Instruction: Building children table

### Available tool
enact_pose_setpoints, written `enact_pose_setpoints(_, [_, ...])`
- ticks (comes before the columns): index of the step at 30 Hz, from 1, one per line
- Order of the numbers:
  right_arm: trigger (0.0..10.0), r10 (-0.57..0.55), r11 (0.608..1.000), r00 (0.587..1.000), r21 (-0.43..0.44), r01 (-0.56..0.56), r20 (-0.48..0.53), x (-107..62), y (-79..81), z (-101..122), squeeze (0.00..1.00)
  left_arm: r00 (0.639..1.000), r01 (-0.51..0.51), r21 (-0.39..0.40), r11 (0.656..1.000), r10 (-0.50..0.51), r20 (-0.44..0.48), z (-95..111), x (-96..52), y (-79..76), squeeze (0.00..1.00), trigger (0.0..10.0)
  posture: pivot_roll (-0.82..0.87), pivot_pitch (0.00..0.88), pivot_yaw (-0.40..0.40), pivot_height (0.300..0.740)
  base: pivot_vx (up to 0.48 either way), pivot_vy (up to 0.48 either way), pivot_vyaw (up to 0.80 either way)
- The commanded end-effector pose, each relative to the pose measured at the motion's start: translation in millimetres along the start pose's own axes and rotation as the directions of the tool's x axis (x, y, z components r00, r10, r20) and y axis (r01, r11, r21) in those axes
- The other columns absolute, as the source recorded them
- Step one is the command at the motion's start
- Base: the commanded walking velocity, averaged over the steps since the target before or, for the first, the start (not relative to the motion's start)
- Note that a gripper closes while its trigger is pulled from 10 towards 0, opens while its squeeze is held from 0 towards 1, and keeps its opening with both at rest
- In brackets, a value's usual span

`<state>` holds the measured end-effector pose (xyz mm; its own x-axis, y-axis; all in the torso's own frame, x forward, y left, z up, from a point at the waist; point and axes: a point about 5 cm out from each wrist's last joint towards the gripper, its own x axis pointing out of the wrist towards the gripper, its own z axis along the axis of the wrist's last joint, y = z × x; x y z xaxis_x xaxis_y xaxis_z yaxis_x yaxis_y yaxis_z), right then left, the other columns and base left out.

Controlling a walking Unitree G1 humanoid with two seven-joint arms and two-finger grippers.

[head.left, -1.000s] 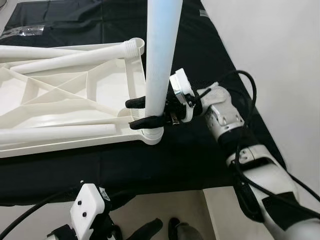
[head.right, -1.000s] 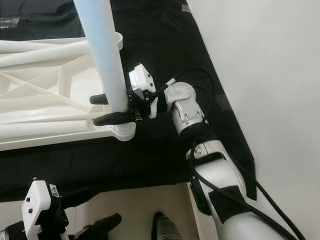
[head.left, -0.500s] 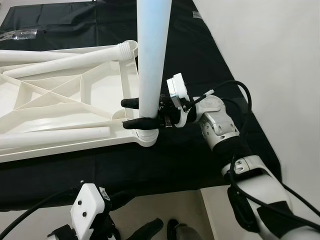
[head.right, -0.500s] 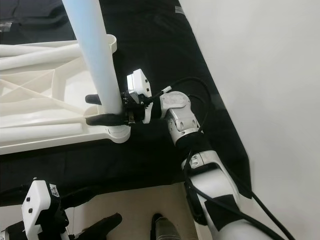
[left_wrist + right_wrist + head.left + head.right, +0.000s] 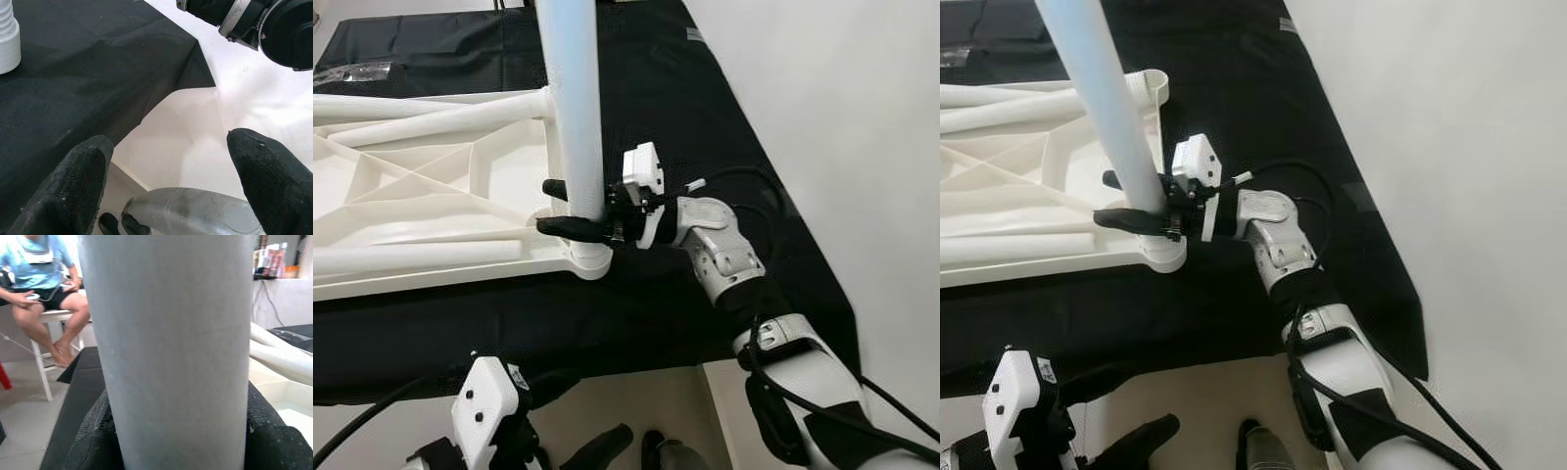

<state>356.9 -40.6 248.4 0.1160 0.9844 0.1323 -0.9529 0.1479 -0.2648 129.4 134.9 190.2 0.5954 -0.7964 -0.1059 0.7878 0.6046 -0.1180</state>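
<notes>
The white children's table top (image 5: 411, 196) lies upside down on a black cloth (image 5: 685, 108). One white leg (image 5: 573, 108) stands upright in the near right corner socket (image 5: 588, 262). My right gripper (image 5: 570, 207) is shut on this leg just above the socket, one black finger (image 5: 566, 227) on each side; in the right wrist view the leg (image 5: 171, 347) sits between the fingers. My left gripper (image 5: 166, 181) hangs low by the cloth's near edge, open and holding nothing.
Three more white legs (image 5: 431, 116) (image 5: 421, 257) lie across the table top. A threaded leg end (image 5: 7, 39) rests on the table top. White floor (image 5: 862, 147) runs along the right. A person (image 5: 44, 279) sits on a chair beyond the cloth.
The camera has shifted, so the corner socket sits further left. The right gripper stays shut on the upright leg, whose top now leans left in the picture. The left gripper is unchanged.
</notes>
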Motion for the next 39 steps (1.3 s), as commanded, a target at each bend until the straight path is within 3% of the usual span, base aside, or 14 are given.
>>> enact_pose_setpoints(1, [10.0, -0.146, 0.814, 0.942, 0.504, 0.289, -0.303, -37.0, 21.8, -96.0, 0.00, 0.999, 0.015, -0.013, 1.000, -0.015, -0.029, -3.5, -1.3, -1.2, 0.00, 10.0, 0.10, 0.377, -0.068, 0.740, 0.000, 0.000, 0.00])
enact_pose_setpoints(5, [10.0, -0.181, 0.777, 0.937, 0.541, 0.323, -0.300, -39.1, 20.0, -96.6, 0.00, 0.999, 0.015, -0.013, 1.000, -0.015, -0.029, -3.3, -1.7, -1.1, 0.00, 10.0, 0.10, 0.381, -0.068, 0.740, 0.000, 0.000, 0.00])
enact_pose_setpoints(12, [10.0, -0.196, 0.763, 0.932, 0.550, 0.339, -0.303, -42.7, 17.0, -95.4, 0.00, 0.999, 0.017, -0.015, 1.000, -0.017, -0.028, -3.7, -1.0, -1.3, 0.00, 10.0, 0.09, 0.382, -0.068, 0.740, 0.000, 0.000, 0.00])
enact_pose_setpoints(13, [10.0, -0.180, 0.813, 0.939, 0.494, 0.310, -0.294, -44.2, 16.9, -93.0, 0.00, 0.999, 0.017, -0.014, 1.000, -0.017, -0.028, -3.8, -0.4, -1.2, 0.00, 10.0, 0.10, 0.381, -0.068, 0.740, 0.000, 0.000, 0.00])
enact_pose_setpoints(14, [10.0, -0.180, 0.813, 0.939, 0.494, 0.310, -0.294, -44.2, 16.9, -93.0, 0.00, 0.999, 0.017, -0.014, 1.000, -0.017, -0.028, -3.8, -0.4, -1.2, 0.00, 10.0, 0.10, 0.381, -0.068, 0.740, 0.000, 0.000, 0.00])
enact_pose_setpoints(15, [10.0, -0.163, 0.847, 0.944, 0.450, 0.284, -0.287, -44.9, 17.3, -91.2, 0.00, 0.999, 0.017, -0.014, 1.000, -0.017, -0.028, -3.8, 0.0, -1.1, 0.00, 10.0, 0.10, 0.381, -0.068, 0.740, 0.000, 0.000, 0.00])
enact_pose_setpoints(17, [10.0, 0.015, 0.987, 0.952, 0.157, 0.034, -0.304, -48.9, 25.6, -78.6, 0.00, 0.999, 0.018, -0.014, 1.000, -0.019, -0.028, -3.8, 0.6, -1.2, 0.00, 10.0, 0.10, 0.381, -0.068, 0.740, 0.000, 0.000, 0.00])
enact_pose_setpoints(18, [10.0, 0.015, 0.987, 0.952, 0.157, 0.034, -0.304, -48.9, 25.6, -78.6, 0.00, 0.999, 0.018, -0.014, 1.000, -0.019, -0.028, -3.8, 0.6, -1.2, 0.00, 10.0, 0.10, 0.381, -0.068, 0.740, 0.000, 0.000, 0.00])
enact_pose_setpoints(20, [10.0, 0.133, 0.988, 0.921, -0.022, -0.151, -0.365, -50.6, 31.9, -70.8, 0.00, 0.999, 0.019, -0.014, 1.000, -0.020, -0.028, -3.7, 0.7, -1.4, 0.00, 10.0, 0.10, 0.381, -0.068, 0.740, 0.000, 0.000, 0.00])
enact_pose_setpoints(21, [10.0, 0.136, 0.984, 0.919, -0.060, -0.170, -0.371, -50.2, 29.1, -65.3, 0.00, 0.999, 0.020, -0.014, 1.000, -0.020, -0.028, -3.8, 0.9, -1.3, 0.00, 10.0, 0.09, 0.381, -0.068, 0.740, 0.000, 0.000, 0.00])
enact_pose_setpoints(25, [10.0, 0.152, 0.971, 0.915, -0.117, -0.209, -0.373, -51.7, 20.5, -49.4, 0.00, 0.999, 0.021, -0.014, 1.000, -0.021, -0.027, -3.9, 1.4, -1.2, 0.00, 10.0, 0.09, 0.379, -0.071, 0.740, 0.000, 0.000, 0.00])
enact_pose_setpoints(33, [10.0, 0.182, 0.983, 0.962, 0.039, -0.178, -0.202, -55.7, 10.3, -25.2, 0.00, 1.000, 0.020, -0.012, 1.000, -0.020, -0.023, -3.7, 2.9, -0.2, 0.00, 10.0, 0.09, 0.374, -0.074, 0.740, 0.000, 0.000, 0.00])
enact_pose_setpoints(35, [10.0, 0.120, 0.984, 0.991, 0.141, -0.110, -0.064, -52.1, 2.1, -14.9, 0.00, 1.000, 0.021, -0.013, 1.000, -0.021, -0.021, -3.8, 3.5, 0.5, 0.00, 10.0, 0.09, 0.372, -0.075, 0.740, 0.000, 0.000, 0.00])
enact_pose_setpoints(39, [10.0, 0.030, 0.966, 0.999, 0.256, -0.039, 0.039, -49.1, -7.0, -11.5, 0.00, 1.000, 0.022, -0.012, 1.000, -0.023, -0.019, -3.9, 4.3, 1.1, 0.00, 10.0, 0.09, 0.370, -0.077, 0.740, 0.000, 0.000, 0.00])
